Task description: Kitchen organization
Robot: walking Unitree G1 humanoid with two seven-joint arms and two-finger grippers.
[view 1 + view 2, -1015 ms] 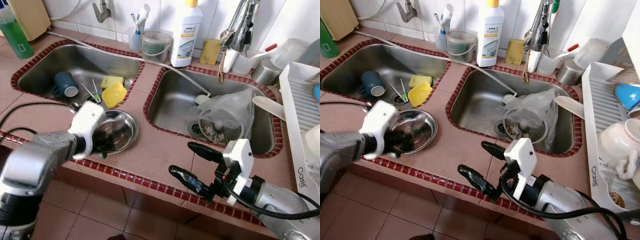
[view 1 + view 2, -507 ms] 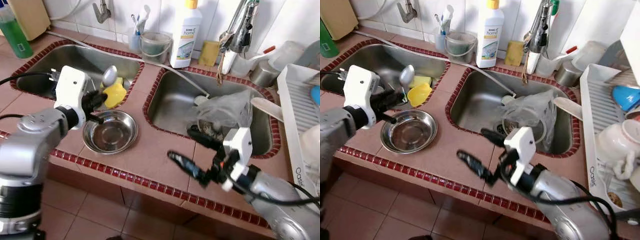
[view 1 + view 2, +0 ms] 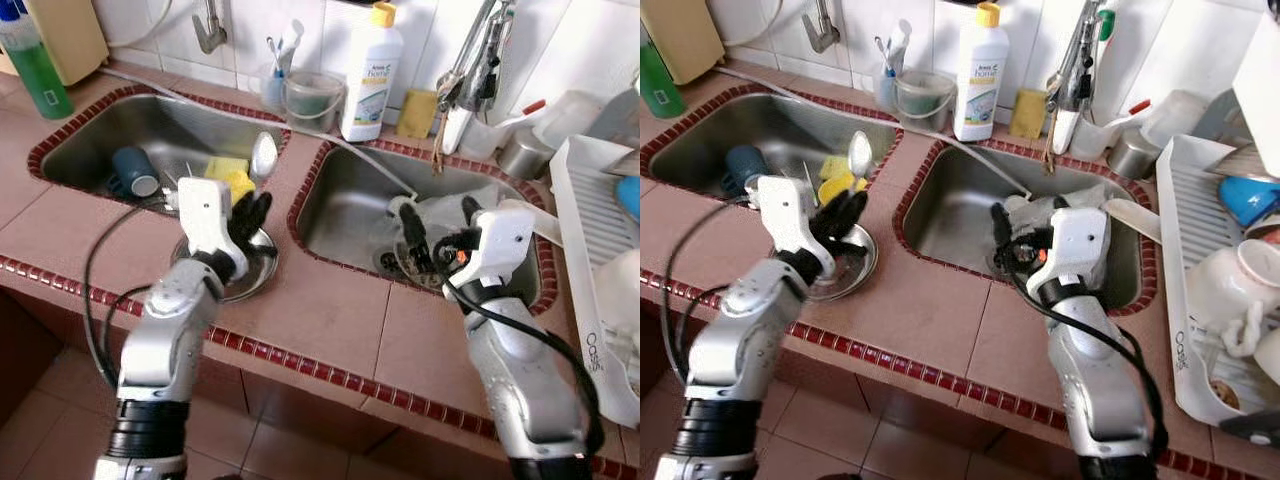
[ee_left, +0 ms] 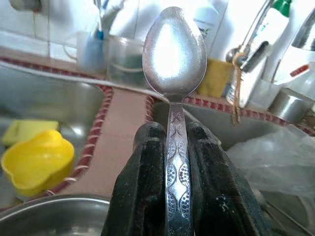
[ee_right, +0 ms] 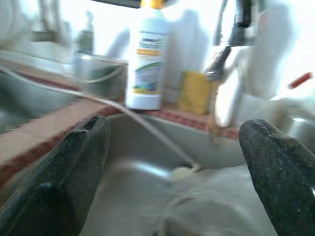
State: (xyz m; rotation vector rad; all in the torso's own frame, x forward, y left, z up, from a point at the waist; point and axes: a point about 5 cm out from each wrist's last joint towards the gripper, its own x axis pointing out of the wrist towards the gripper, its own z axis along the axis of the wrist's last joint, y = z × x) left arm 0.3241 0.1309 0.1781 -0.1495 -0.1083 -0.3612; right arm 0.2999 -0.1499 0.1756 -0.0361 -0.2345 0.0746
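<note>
Left gripper (image 4: 170, 162) is holding a metal spoon (image 4: 173, 54) upright, fingers (image 4: 142, 187) pinched tight on the patterned handle, bowl end up. It is hanging over the steel bowl (image 3: 250, 272) that is sitting on the tiled surface (image 3: 330, 310) near the front edge, on the strip between the two sinks. Spoon is clear of the bowl, not touching anything else.

Right gripper (image 3: 437, 232) is reaching over the front rim of the right sink (image 3: 340, 200), fingers (image 5: 74, 167) spread wide, gripping nothing. Just past it in the basin, crumpled clear plastic (image 3: 480, 205) is lying over the drain area; what is under it is hard to make out.

Left sink (image 3: 90, 140) is still carrying a dark blue mug (image 3: 133, 170), a yellow sponge (image 3: 220, 165) and a yellow cup (image 4: 37, 160) by its right edge. Along the back edge of the surface: white detergent bottle (image 3: 368, 72), clear tub (image 3: 312, 98), tap (image 3: 470, 70). White dish rack (image 3: 590, 240) at the right edge, with crockery on it.

Progress looks early: one spoon lifted and not yet put away, likely headed for the rack or the holder at the back, which is a guess. Steel bowl, mug, yellow cup, sponge and the plastic in the right sink all appear left to sort.
</note>
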